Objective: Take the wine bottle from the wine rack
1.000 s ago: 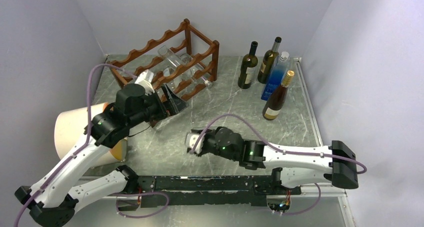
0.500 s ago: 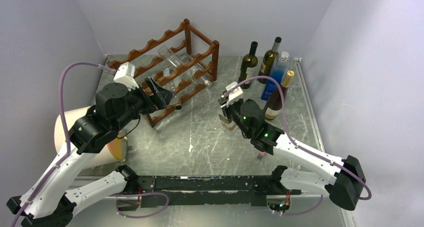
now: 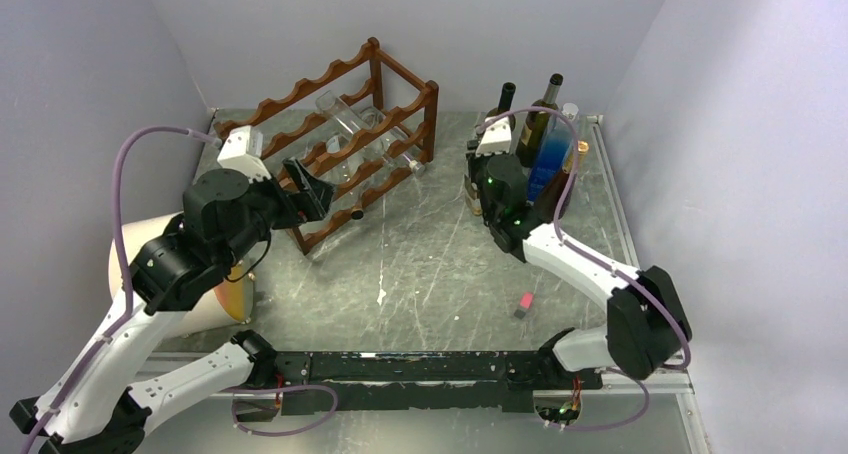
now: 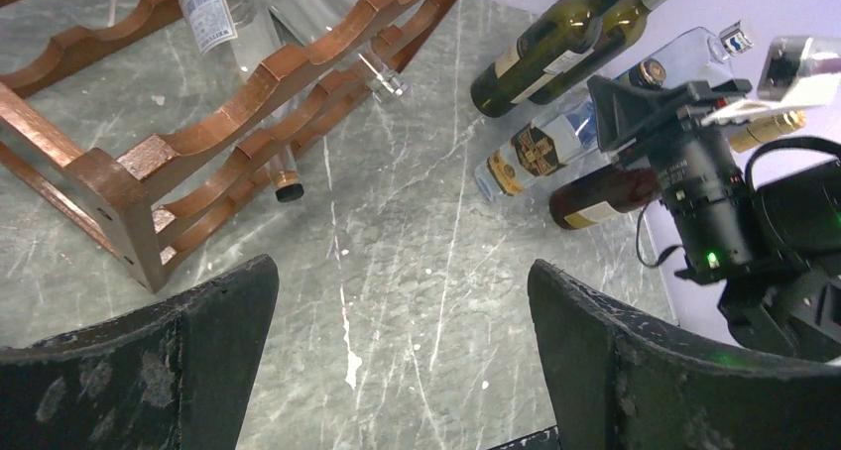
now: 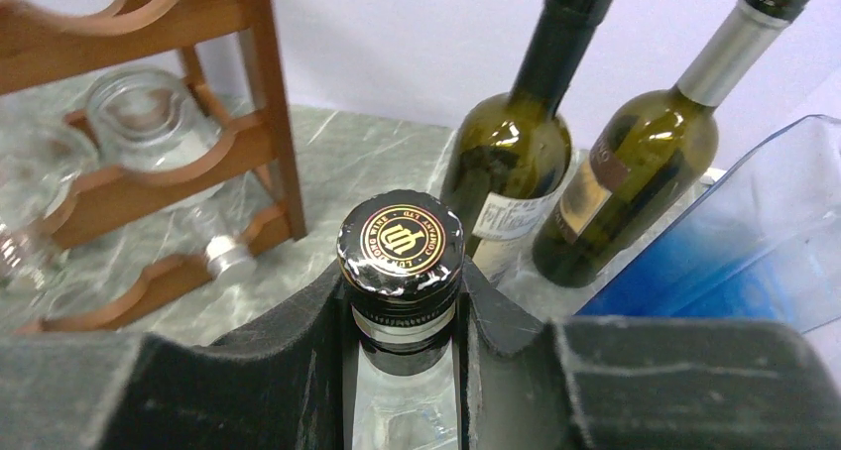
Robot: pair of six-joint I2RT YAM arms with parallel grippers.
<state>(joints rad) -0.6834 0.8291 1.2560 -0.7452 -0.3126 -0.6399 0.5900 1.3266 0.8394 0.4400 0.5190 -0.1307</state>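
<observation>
Your right gripper (image 5: 405, 306) clamps the neck of a clear wine bottle (image 5: 402, 410) just below its black, gold-crested cap (image 5: 401, 240). The bottle is upright and off the wine rack (image 3: 432, 114), well to the rack's right. Just behind it stand a dark green bottle (image 5: 511, 153), an olive-green bottle (image 5: 635, 163) and a blue-tinted clear bottle (image 5: 734, 242), with a brown bottle (image 4: 605, 197) topped in gold foil alongside. Whether the held bottle's base touches the marbled table (image 3: 420, 264) cannot be told. Your left gripper (image 4: 397, 361) hangs near the rack's near corner post, jaws spread wide with nothing between them. Clear bottles (image 3: 345, 119) lie in the rack's cradles.
</observation>
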